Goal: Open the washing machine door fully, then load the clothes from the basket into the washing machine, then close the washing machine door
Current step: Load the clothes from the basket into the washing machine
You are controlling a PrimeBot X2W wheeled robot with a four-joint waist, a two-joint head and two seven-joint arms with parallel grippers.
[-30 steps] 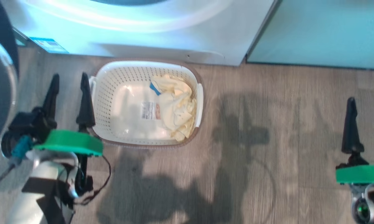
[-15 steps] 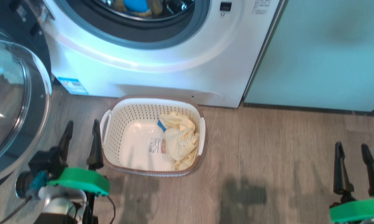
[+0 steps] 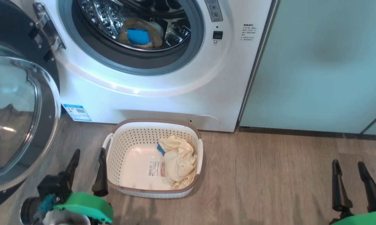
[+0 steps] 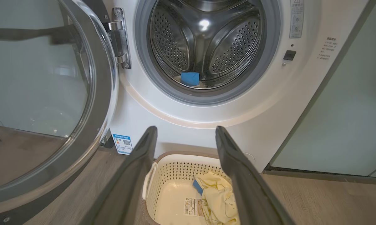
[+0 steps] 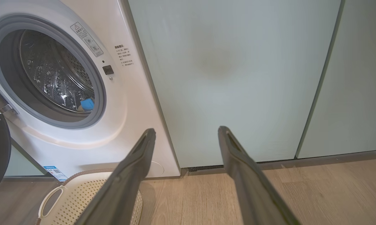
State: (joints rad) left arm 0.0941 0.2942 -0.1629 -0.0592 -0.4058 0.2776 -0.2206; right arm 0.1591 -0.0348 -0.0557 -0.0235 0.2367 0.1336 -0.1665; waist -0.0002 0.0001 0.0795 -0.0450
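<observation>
The white washing machine [image 3: 163,93] stands ahead with its round door [image 3: 16,118] swung wide open to the left. Inside the steel drum lies a yellow garment with a blue patch [image 3: 138,35]. On the floor in front sits the cream basket [image 3: 125,147], holding pale yellow clothes [image 3: 179,161] on its right side. My left gripper [image 3: 89,154] is open and empty, just left of the basket. My right gripper [image 3: 349,167] is open and empty, far to the right over bare floor. In the left wrist view the basket [image 4: 163,193] lies between my fingers.
Pale mint-green cabinet panels [image 3: 319,68] stand right of the machine. The open door's glass bowl juts out close to my left arm. Wood-look floor [image 3: 269,181] spreads between basket and right gripper.
The head camera has tilted up, so the drum opening and more of the door have come into view. Both grippers stay open, but have shifted relative to the basket.
</observation>
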